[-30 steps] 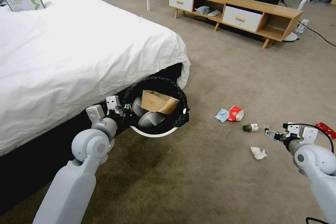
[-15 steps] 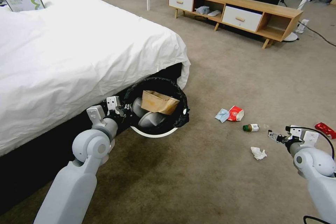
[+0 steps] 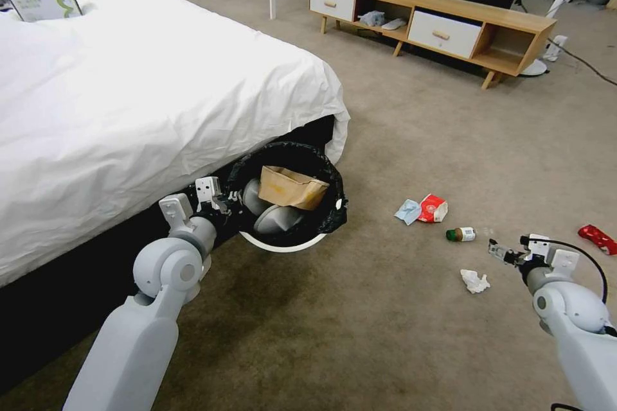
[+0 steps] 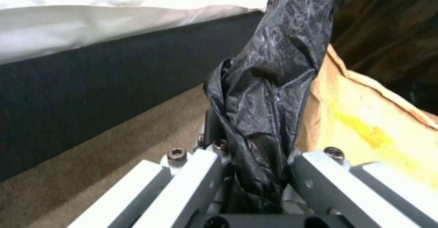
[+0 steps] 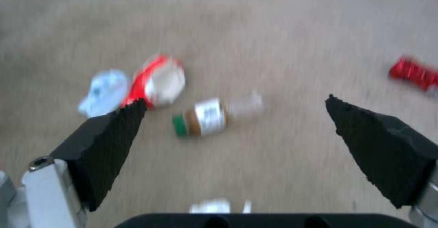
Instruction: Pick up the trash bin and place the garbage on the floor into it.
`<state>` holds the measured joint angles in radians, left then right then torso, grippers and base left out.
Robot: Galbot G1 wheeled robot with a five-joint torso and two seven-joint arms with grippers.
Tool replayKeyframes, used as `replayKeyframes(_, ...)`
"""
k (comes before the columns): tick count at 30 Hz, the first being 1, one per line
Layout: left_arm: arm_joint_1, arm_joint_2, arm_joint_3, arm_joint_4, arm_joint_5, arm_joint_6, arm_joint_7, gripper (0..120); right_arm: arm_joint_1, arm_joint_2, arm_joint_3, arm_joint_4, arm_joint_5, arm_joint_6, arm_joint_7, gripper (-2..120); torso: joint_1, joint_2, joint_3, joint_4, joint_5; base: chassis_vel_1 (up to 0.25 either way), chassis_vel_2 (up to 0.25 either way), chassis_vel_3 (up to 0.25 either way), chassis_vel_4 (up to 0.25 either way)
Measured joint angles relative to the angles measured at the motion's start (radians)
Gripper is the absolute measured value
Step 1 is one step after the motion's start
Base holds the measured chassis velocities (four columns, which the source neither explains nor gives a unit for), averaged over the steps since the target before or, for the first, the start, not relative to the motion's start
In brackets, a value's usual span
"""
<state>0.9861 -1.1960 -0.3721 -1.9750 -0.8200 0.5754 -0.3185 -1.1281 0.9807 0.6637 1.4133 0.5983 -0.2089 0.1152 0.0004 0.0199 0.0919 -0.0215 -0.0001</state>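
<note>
The trash bin (image 3: 287,245), white with a black bag over its rim, hangs tilted beside the bed. A brown paper bag (image 3: 292,186) lies inside it. My left gripper (image 3: 222,203) is shut on the bin's rim, and the black bag (image 4: 265,94) is pinched in my left gripper (image 4: 255,156) beside the paper bag (image 4: 365,115). My right gripper (image 3: 498,252) hovers open over the floor. On the carpet lie a blue mask (image 3: 407,210), a red-white packet (image 3: 433,208), a green-capped bottle (image 3: 461,234), a tissue (image 3: 474,280) and a red wrapper (image 3: 598,237). The bottle (image 5: 205,117) lies ahead of my right gripper (image 5: 236,99).
A bed (image 3: 128,90) with a white sheet takes up the left side. A low wooden cabinet (image 3: 430,22) stands at the back. A cable (image 3: 581,61) runs across the carpet at the far right. Open carpet lies between the bin and the litter.
My right gripper has sunk a little and drifted slightly left, closer to the bottle and tissue. The left arm and the bin have stayed put.
</note>
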Motion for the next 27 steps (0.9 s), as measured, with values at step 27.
replayKeyframes(27,0.011,-0.019,-0.01,-0.014,0.036,-0.019,0.014,2,-0.077,0.221,0.176,0.231,-0.215,0.26,-0.037,100,0.0,0.0,0.0,0.0,0.0,0.0,0.0,0.0,0.0)
